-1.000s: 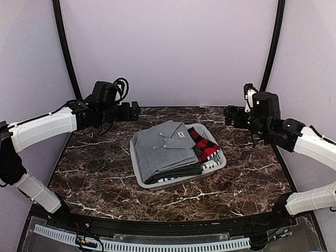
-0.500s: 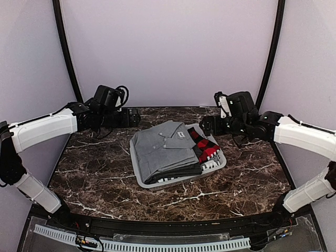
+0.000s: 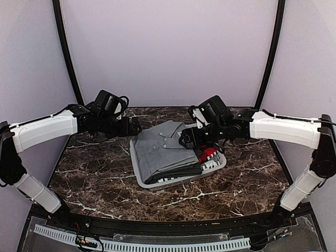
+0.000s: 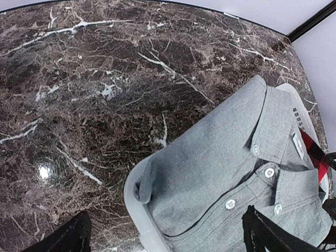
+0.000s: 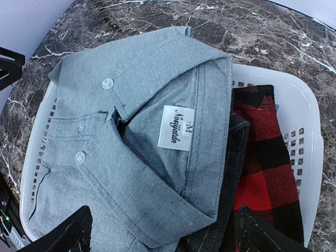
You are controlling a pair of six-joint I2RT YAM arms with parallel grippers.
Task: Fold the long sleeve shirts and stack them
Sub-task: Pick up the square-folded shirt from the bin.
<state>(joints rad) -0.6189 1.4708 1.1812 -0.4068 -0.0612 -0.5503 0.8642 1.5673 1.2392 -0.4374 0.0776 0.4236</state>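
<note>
A folded mid-grey long sleeve shirt lies on top in a white laundry basket, collar and white neck label facing up. Beneath and beside it are a dark pinstriped shirt and a red-and-black plaid shirt. My right gripper hovers open over the grey collar, one finger on each side of it. At the basket's rear left corner, my left gripper stands open, straddling the rim and the grey shirt's button front.
The basket sits in the middle of a dark marble table. Purple walls and two black posts close in the back and sides. Bare marble shows to the left, right and front of the basket.
My right arm has swung left from the table's rear right to above the basket and the grey collar. The left gripper has edged down toward the basket.
</note>
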